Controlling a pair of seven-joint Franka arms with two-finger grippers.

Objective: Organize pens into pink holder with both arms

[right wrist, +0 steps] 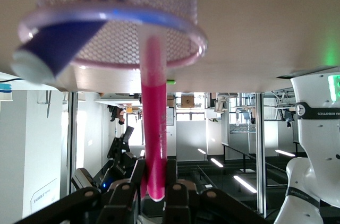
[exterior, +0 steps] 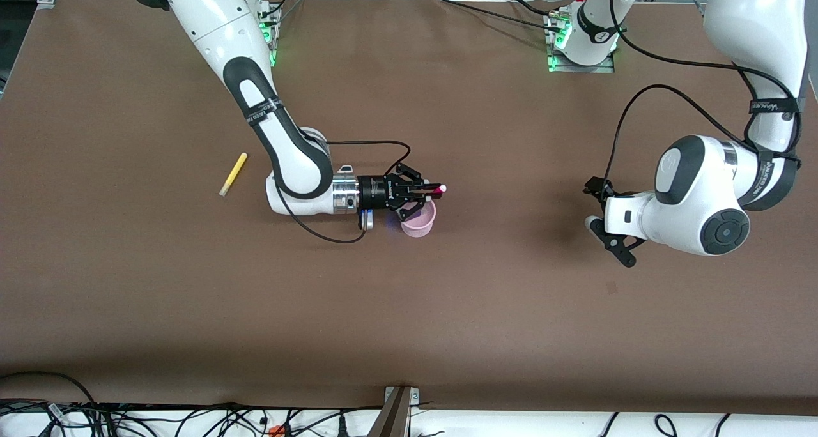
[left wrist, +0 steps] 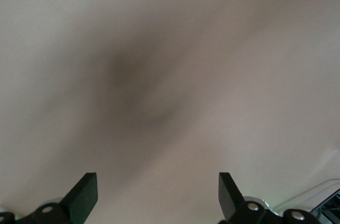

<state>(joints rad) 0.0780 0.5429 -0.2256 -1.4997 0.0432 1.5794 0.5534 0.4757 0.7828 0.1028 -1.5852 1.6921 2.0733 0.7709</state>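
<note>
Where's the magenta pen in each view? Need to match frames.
Front view: magenta pen lies level in the right tool, its tip over the rim of the pink holder.
Left wrist view: not in it; only bare table and the open left tool.
Right wrist view: pen upright mid-frame, tip at the holder's rim.
Shared landmark: the pink holder, in the front and right wrist views.

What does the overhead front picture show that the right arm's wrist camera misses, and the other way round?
Only the front view shows the yellow pen lying on the table toward the right arm's end, and the left claw waiting, open, over bare table.

Only the right wrist view shows a purple pen already leaning inside the cup.

Both show the right claw shut on the magenta-pink pen over the pink holder.
</note>
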